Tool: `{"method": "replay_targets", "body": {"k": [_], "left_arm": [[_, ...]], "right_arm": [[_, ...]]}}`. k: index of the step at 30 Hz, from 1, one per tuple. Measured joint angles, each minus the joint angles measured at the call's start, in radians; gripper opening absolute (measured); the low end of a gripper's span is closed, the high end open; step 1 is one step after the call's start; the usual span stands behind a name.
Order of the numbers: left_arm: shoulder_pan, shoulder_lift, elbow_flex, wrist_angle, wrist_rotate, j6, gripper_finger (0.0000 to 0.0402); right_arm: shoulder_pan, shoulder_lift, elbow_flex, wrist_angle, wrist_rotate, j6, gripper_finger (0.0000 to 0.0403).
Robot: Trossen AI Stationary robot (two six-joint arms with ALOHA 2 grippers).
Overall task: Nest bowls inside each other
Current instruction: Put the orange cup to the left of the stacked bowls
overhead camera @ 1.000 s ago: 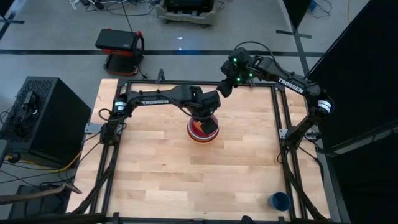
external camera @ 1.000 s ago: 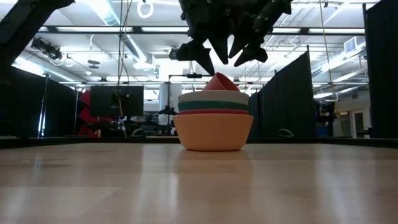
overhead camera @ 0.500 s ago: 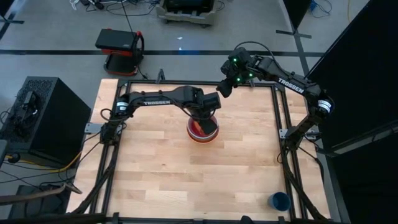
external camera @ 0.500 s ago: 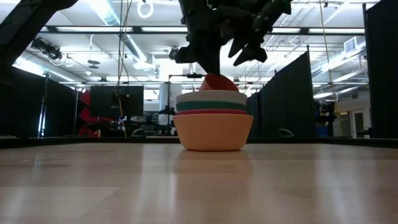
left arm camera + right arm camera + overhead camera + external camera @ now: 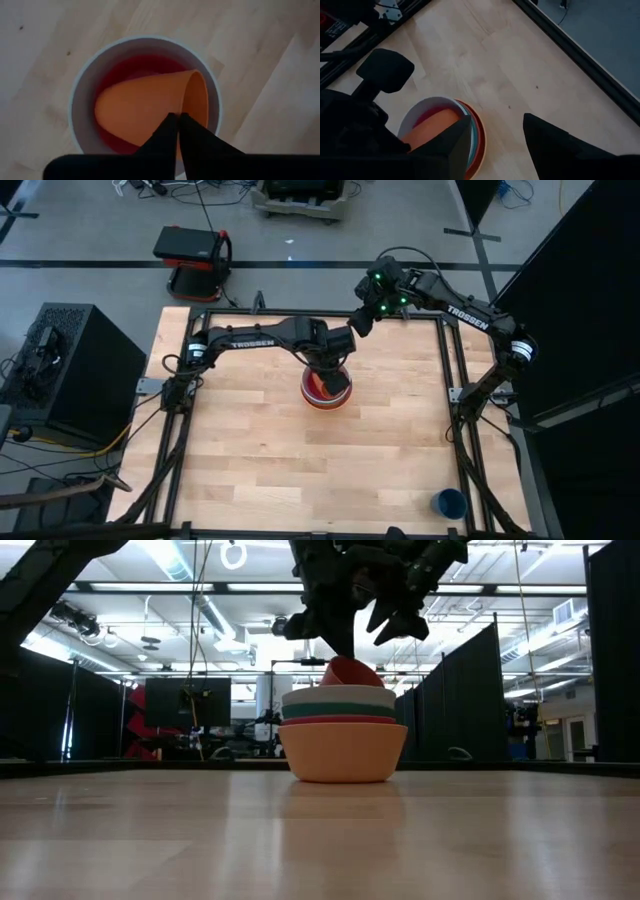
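Note:
The bowls stand nested in one stack (image 5: 326,390) on the table: yellow-orange (image 5: 343,755) at the bottom, then red-orange, teal, white (image 5: 80,95) and pink (image 5: 125,67) innermost. A small orange cup (image 5: 145,107) lies tipped on its side in the pink bowl, and its top shows above the stack (image 5: 348,670). My left gripper (image 5: 178,120) comes down over the stack and is shut on this cup. My right gripper (image 5: 496,117) hangs open above the table just beyond the stack's far right side, holding nothing. My left gripper pinches the orange cup's wall right at its rim (image 5: 184,111) between its two fingers, one on the outer wall and one at the mouth. The fingers come from above, pointing steeply down. The cup stays tipped, its body resting in the pink bowl.
A dark blue cup (image 5: 449,502) stands at the table's near right corner. A black metal frame (image 5: 448,380) runs round the table's edges. Bare wood lies on all sides of the stack.
My left gripper has shut on the orange cup's rim while staying over the stack. The cup still lies tipped in the stack.

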Motion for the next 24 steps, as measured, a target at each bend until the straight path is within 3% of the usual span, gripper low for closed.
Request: {"method": "replay_targets", "body": {"k": [13,19,24], "left_arm": [[-0.01,0.001,0.009,-0.004,0.006,0.04,0.0081],[-0.021,0.001,0.009,-0.021,0.014,0.059,0.0143],[-0.035,0.001,0.009,-0.044,-0.073,0.067,0.0175]], "right_arm": [[0.0,0.0,0.0,0.008,0.0,0.001,0.0171],[0.0,0.0,0.0,0.017,0.0,0.001,0.0165],[0.0,0.0,0.0,0.022,0.0,0.001,0.0175]]}}
